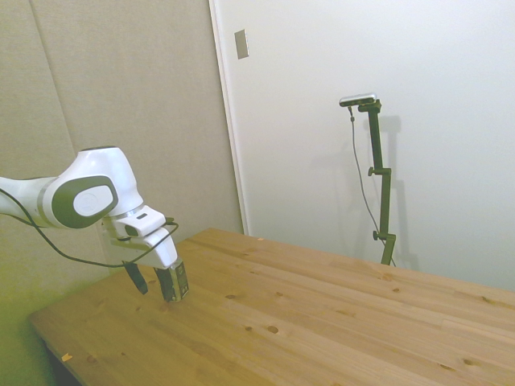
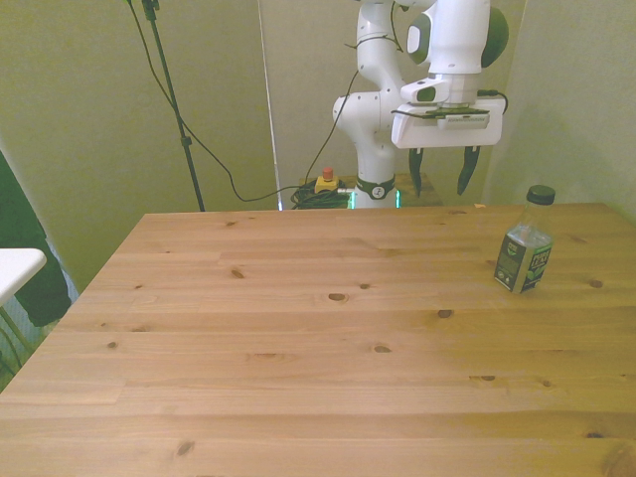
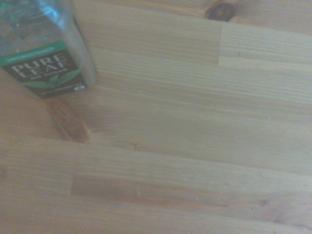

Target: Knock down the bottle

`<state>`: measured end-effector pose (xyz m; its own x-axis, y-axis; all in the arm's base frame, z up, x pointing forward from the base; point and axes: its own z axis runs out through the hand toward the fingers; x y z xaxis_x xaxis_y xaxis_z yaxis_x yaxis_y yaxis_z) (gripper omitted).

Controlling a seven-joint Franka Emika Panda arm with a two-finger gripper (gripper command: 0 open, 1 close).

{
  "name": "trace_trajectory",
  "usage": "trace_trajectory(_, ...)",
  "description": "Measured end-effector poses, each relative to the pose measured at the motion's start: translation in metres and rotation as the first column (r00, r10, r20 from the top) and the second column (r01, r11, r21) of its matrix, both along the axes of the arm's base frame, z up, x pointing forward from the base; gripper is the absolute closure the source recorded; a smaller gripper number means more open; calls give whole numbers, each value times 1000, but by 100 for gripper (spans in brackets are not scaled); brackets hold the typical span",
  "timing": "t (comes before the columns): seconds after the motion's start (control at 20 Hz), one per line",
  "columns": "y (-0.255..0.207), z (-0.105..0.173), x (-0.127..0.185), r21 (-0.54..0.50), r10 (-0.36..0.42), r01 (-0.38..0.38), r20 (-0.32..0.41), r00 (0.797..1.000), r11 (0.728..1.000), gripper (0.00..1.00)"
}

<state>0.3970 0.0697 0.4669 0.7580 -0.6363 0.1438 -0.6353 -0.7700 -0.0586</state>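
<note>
The bottle (image 2: 524,255) stands upright near the table's far edge at the front view's right; it is clear and squarish, with a green-and-white label and a black cap. My gripper (image 2: 440,187) hangs open and empty above the far edge, apart from the bottle and toward the front view's left of it. In the side view the gripper (image 1: 158,284) is low over the table's left end, and the bottle (image 1: 171,283) is partly hidden behind it. The wrist view shows the bottle's (image 3: 44,53) labelled lower body standing on the wood.
The wooden table (image 2: 298,348) stretches wide toward the front view's left of the bottle. A white object (image 2: 15,266) pokes in at the left edge. A yellow box with a red button (image 2: 325,181) sits behind the table by the robot's base.
</note>
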Motion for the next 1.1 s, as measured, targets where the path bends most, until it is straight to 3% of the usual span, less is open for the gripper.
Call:
trace_trajectory(0.25,11,14,4,-8,23,-23,30,999,1000,100)
trace_trajectory(0.55,47,30,30,-12,46,-45,69,997,999,100)
trace_trajectory(1.1,86,29,82,-3,35,-34,82,996,999,100)
